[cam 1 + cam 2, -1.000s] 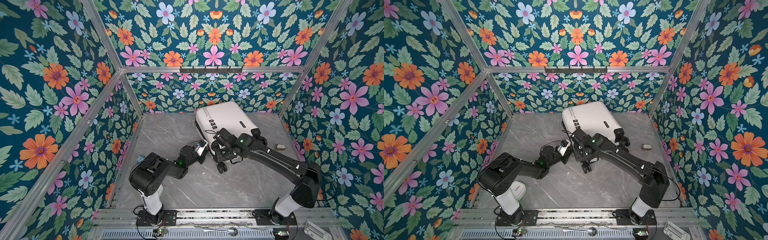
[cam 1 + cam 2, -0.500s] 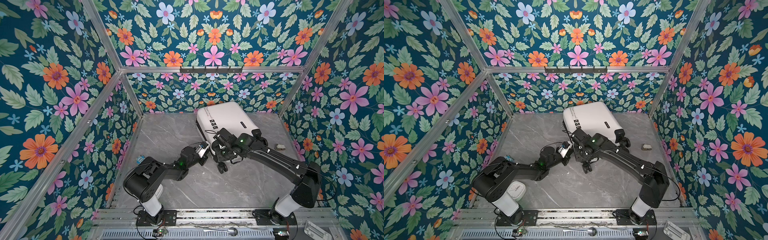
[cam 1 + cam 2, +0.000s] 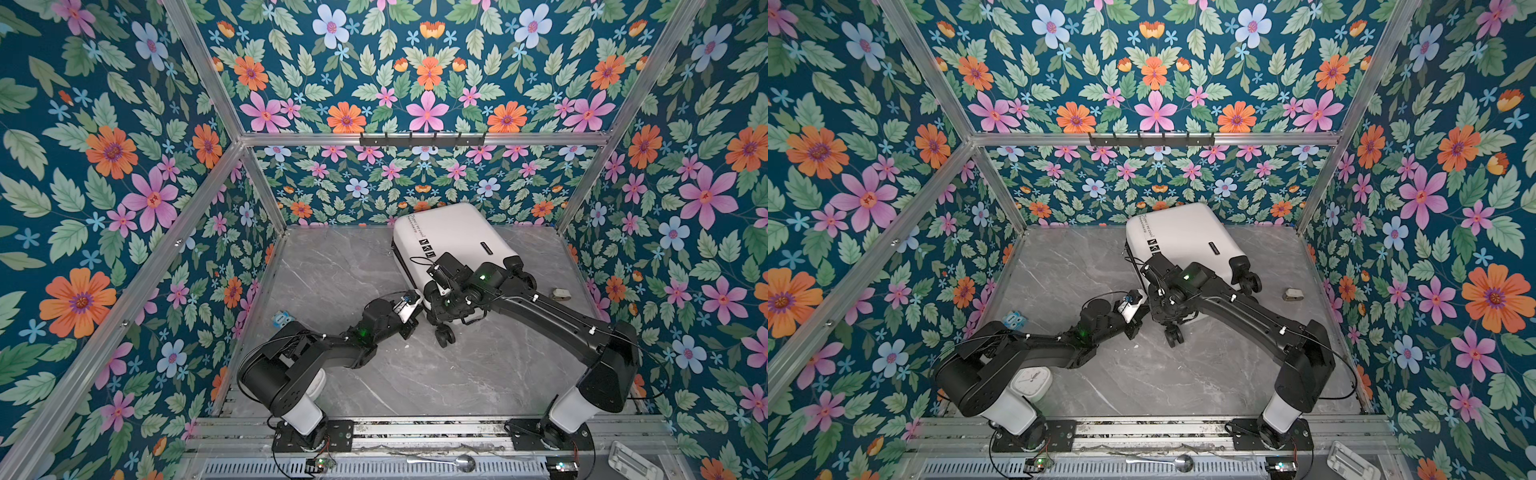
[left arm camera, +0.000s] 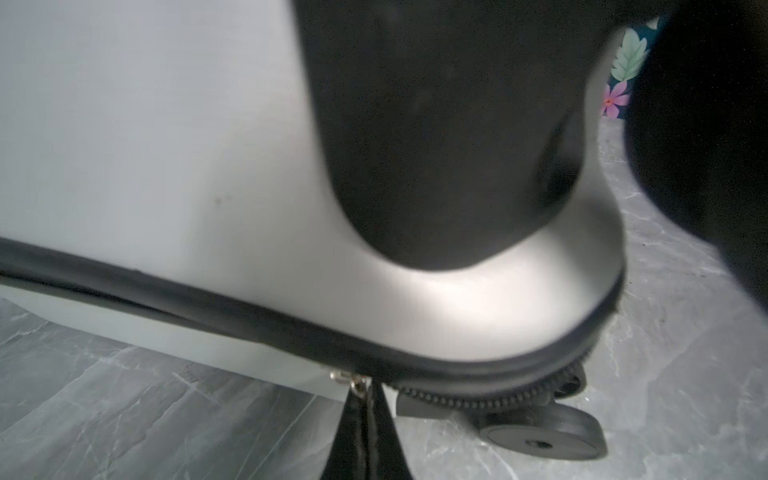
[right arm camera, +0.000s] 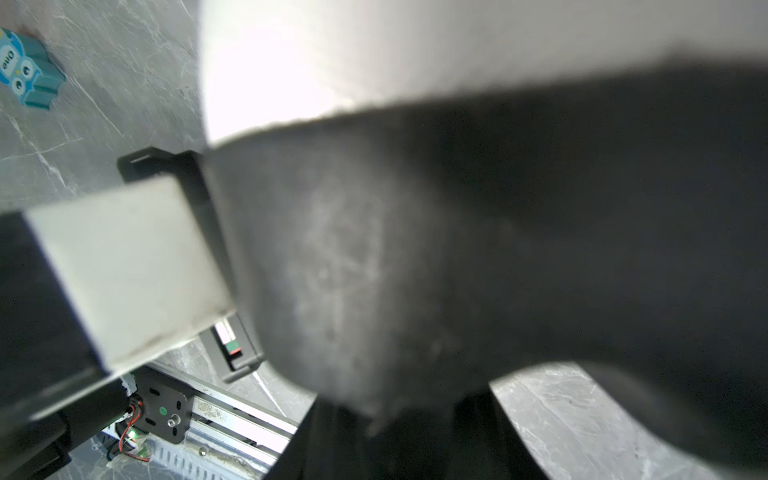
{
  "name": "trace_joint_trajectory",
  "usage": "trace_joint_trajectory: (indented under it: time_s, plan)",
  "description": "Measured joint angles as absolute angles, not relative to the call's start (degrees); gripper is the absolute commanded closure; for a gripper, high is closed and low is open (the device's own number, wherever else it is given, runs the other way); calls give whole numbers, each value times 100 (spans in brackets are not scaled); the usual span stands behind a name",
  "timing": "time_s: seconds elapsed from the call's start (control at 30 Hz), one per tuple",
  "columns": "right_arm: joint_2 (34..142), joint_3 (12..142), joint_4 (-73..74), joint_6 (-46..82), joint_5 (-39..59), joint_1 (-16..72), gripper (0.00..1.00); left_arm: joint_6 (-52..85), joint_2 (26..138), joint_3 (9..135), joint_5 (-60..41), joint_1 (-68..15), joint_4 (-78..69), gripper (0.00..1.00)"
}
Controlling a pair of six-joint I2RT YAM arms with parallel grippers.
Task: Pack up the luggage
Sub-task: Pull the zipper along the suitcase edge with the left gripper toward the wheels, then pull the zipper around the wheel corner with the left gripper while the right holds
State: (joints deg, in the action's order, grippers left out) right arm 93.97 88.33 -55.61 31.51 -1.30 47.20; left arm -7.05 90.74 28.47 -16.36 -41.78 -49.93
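Two hands at the luggage point(image 3: 453, 241) wheel corner

Left hand point(image 3: 415, 321), just off the luggage's near edge, is clenched on the taut zipper pull point(image 4: 365, 419), likely to run the zip. The luggage lies flat on the worktop point(image 3: 332, 266). Right hand point(image 3: 441, 305) sits against its near wheel corner, probably bracing; grip unclear.

The suitcase point(image 3: 1183, 239) lies flat by the back wall point(image 3: 1142, 183). The left gripper point(image 3: 1139, 308) and right gripper point(image 3: 1165, 307) meet at its near corner; a blue toy point(image 3: 1014, 320) lies well apart.
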Motion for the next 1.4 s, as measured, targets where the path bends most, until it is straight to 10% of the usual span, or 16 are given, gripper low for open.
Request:
trace_joint_trajectory:
  time_s: [1.4]
  plan:
    - [9356, 8930, -6117, 2786, -137, 4678, 100, -187, 8764, 2488, -554, -5030, -5177, 100]
